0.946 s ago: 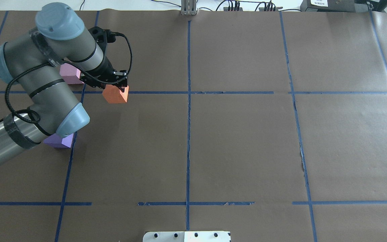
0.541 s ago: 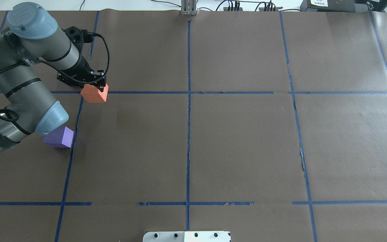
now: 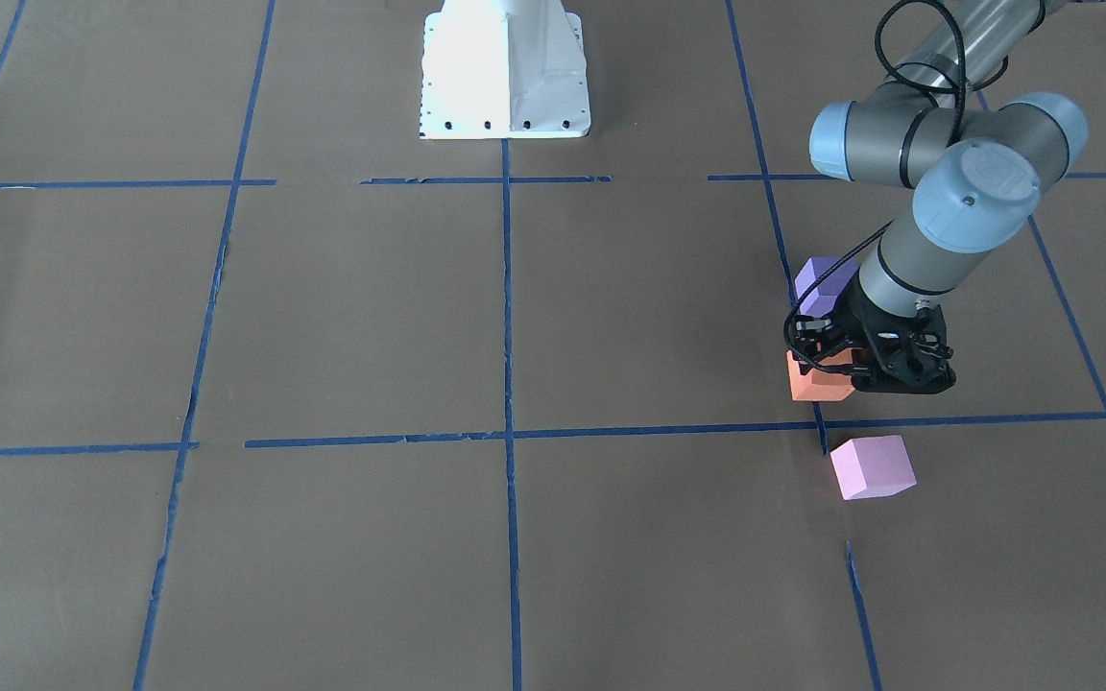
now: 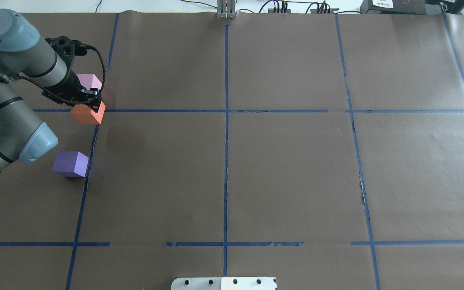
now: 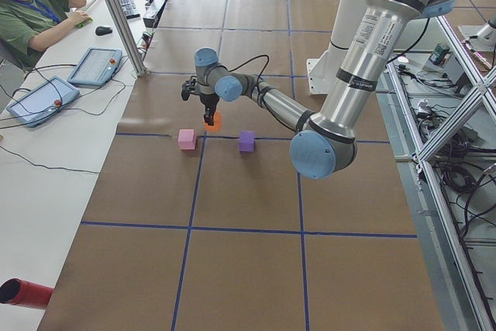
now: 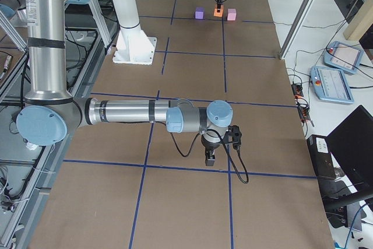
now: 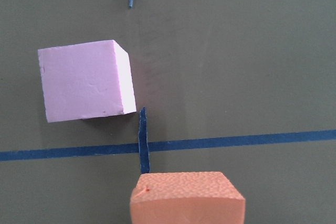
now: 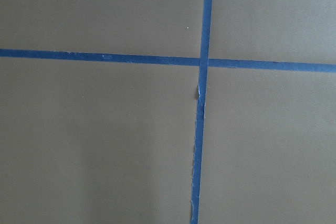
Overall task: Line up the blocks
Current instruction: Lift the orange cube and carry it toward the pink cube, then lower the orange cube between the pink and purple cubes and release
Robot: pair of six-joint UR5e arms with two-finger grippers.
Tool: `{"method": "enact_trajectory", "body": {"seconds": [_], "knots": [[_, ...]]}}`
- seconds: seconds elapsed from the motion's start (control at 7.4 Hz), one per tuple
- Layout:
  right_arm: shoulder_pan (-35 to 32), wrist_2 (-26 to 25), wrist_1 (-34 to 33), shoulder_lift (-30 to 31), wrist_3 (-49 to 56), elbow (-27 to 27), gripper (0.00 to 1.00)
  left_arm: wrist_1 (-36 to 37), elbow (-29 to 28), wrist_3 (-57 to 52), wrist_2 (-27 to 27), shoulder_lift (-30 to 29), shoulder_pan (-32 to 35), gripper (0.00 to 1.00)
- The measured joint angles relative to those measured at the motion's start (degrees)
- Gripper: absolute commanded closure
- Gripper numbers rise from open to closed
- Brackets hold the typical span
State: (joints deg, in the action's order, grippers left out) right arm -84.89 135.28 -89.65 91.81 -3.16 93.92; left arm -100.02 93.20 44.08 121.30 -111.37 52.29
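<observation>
My left gripper [image 4: 88,105] is shut on the orange block [image 4: 88,114] and holds it low over a blue tape crossing at the table's left. The pink block [image 4: 90,81] lies just beyond it and the purple block [image 4: 71,163] lies nearer the robot. In the front-facing view the orange block [image 3: 814,384] sits between the purple block [image 3: 822,280] and the pink block [image 3: 872,466], under the gripper [image 3: 851,369]. The left wrist view shows the pink block [image 7: 84,81] and the orange block's top [image 7: 186,199]. My right gripper [image 6: 210,158] shows only in the exterior right view; I cannot tell if it is open.
The table is covered in brown paper [image 4: 288,173] with a blue tape grid. The white robot base [image 3: 503,67] stands at the middle of the near edge. A person [image 5: 31,17] sits at a side desk with tablets.
My left arm has moved to the left with the orange block in its grip. The pink block, hidden behind the arm before, now shows. The purple block has not moved.
</observation>
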Motion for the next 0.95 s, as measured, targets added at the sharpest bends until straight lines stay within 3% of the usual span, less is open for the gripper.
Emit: {"method": "enact_trajectory", "body": {"seconds": [0.81,0.95], "knots": [[0.00,-0.01,0.00,0.01,0.00,-0.05,0.00,-4.37,-2.85,0.79,0.08,2.55,-0.33,0.97],[0.01,0.00,0.00,0.00,0.00,-0.04,0.00,-4.55,-3.13,0.74,0.08,2.67,-0.34,0.89]]}}
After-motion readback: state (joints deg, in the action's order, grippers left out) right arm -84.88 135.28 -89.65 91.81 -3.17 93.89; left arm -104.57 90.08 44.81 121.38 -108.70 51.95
